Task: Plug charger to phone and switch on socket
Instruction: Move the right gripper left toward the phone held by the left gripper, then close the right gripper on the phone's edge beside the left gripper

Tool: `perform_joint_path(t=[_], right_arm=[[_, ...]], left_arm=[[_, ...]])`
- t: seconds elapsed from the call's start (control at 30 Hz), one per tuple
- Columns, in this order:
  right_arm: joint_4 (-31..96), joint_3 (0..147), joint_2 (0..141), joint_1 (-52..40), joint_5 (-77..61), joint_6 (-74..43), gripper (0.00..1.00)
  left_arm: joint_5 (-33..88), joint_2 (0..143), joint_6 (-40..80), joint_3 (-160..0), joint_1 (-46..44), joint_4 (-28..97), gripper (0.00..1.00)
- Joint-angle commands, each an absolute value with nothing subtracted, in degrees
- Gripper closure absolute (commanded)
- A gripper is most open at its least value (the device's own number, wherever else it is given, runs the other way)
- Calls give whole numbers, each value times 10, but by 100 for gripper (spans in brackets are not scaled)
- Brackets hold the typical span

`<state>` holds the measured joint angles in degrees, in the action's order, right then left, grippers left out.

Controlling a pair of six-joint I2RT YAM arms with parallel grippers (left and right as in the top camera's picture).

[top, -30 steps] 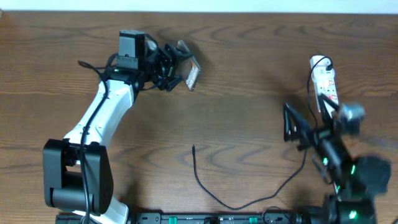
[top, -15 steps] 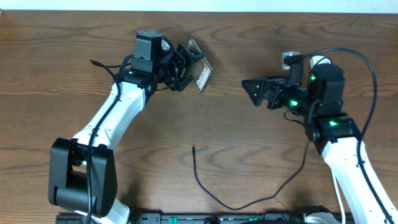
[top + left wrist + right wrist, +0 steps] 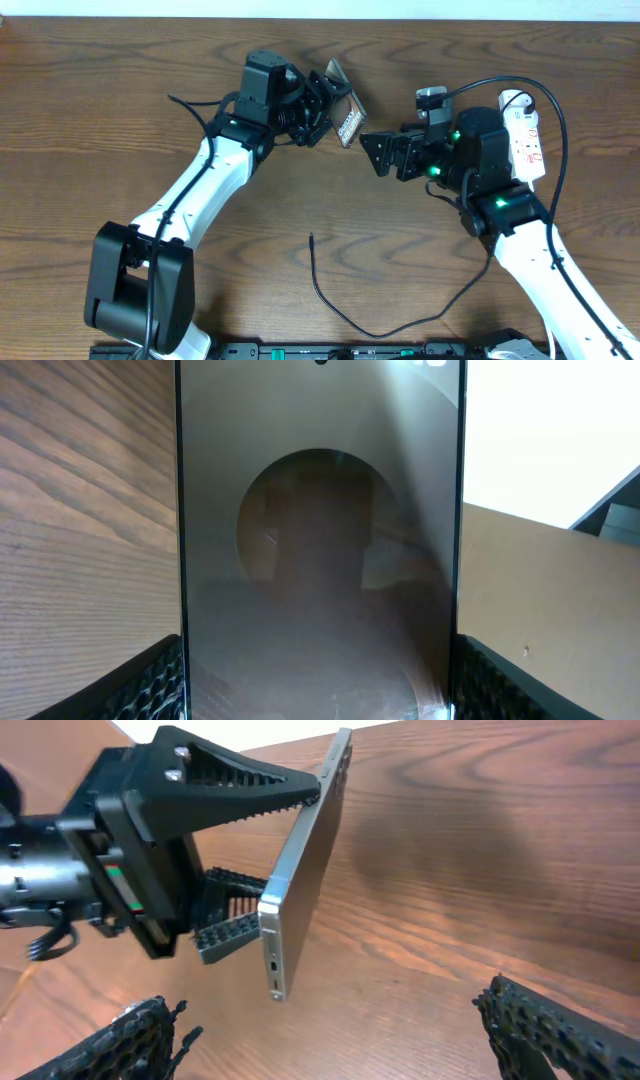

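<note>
Above the table (image 3: 90,110), the left jaws grip the phone (image 3: 346,114).

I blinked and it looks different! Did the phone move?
Yes. The phone, held in the left gripper, went right. It was in line with the charger tip lying on the table; now it is right of it.
</note>
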<state>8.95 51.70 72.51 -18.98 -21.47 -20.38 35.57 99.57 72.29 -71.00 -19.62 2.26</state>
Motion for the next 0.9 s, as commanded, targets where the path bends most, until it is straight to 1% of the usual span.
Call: perform_joint_path(t=[0.0,0.2,0.47,0.53,0.57,0.77,0.83,0.87], right_arm=[[88,530,728,-208,-140,-215,4],[83,530,745,-211,-130,-257,6],[79,530,759,-211,-130,-262,7],[79,530,759,-211,-130,-262,11],[79,530,759,-211,-130,-263,14],[75,530,759,-211,-130,-279,19],[74,530,759,-211,-130,-279,22],[74,530,759,-211,-130,-279,26]], left_arm=[[353,977,744,-718,-206,8,92],[353,977,762,-718,-231,-13,93],[340,977,804,-718,-259,-19,92],[338,977,809,-718,-265,-23,93],[337,977,809,-718,-267,-26,93],[335,977,809,-718,-285,-36,93],[335,977,809,-718,-289,-36,93],[335,977,809,-718,-291,-36,92]])
